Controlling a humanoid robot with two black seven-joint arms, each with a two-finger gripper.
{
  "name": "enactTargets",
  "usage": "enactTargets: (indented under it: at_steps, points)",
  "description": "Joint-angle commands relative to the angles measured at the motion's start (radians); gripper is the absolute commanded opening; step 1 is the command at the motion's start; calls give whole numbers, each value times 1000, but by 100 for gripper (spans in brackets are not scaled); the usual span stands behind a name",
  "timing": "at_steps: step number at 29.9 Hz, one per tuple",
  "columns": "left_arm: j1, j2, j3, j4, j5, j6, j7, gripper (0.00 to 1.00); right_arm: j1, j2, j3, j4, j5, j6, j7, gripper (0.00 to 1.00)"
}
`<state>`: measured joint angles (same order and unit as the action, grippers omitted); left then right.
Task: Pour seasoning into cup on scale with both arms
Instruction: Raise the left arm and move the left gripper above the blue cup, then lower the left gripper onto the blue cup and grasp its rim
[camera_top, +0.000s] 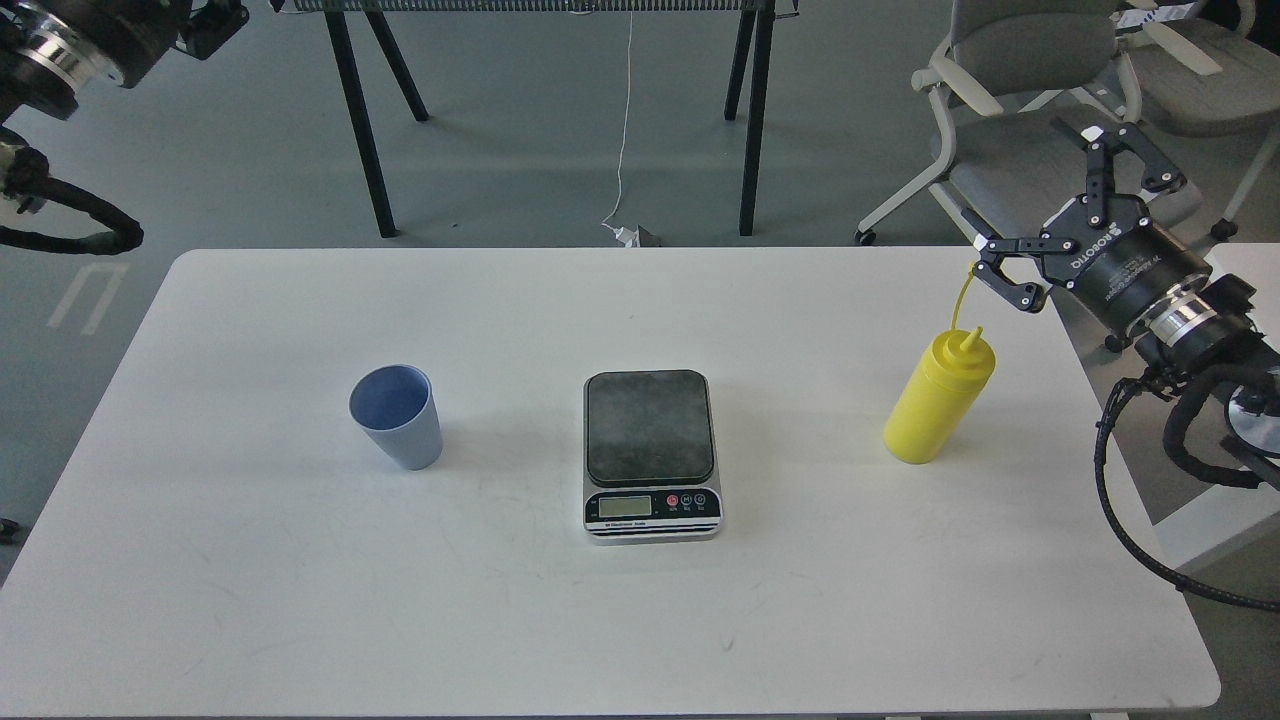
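White table (250, 600): cup (397, 416) centre-left, empty scale (651, 455) mid-frame, seasoning (938, 396) right. Our right gripper (1045, 205) gapes wide, empty; left gripper (215, 22), upper left, unreadable. Lower squarely around the bottle's body, clear of the strap.

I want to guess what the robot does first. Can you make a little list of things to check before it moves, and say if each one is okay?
1. Cup on the scale: not ok. The blue cup stands on the table, left of the scale and apart from it.
2. Scale plate free: ok, nothing on it.
3. Cup upright, mouth open: ok.
4. Yellow bottle upright and not held: ok, it stands right of the scale.
5. Right gripper ready to grab: ok, open, up behind the bottle and not touching it.
6. Left gripper ready: cannot tell, only a dark bit shows at the top left edge.
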<state>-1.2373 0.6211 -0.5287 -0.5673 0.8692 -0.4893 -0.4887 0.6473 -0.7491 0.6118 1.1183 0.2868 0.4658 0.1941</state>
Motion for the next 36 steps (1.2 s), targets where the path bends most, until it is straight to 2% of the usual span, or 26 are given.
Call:
enactTargets:
  at_steps: [1, 6, 11, 16, 20, 29, 36]
  points:
    - [-89, 8, 2, -126, 435, 1, 0, 100, -2, 1, 5, 2, 0, 1, -1, 99]
    - [-117, 9, 64, -340, 839, 1, 0, 100, 0, -1, 6, 2, 0, 1, 1, 99]
    - [-146, -7, 338, -460, 1022, 1, 0, 100, 0, -1, 5, 3, 0, 1, 1, 99]
    - [-168, -69, 632, -465, 1180, 1, 0, 100, -2, -3, 5, 3, 0, 1, 1, 99]
    - [-200, -78, 786, -462, 1252, 1, 0, 100, -5, -3, 5, 5, 0, 1, 1, 99]
    - [-195, -80, 894, -451, 1260, 1, 0, 99, -17, -1, 3, 5, 0, 1, 1, 99]
    - [-183, -83, 992, -387, 1251, 1, 0, 97, -25, -1, 3, 5, 0, 1, 1, 99]
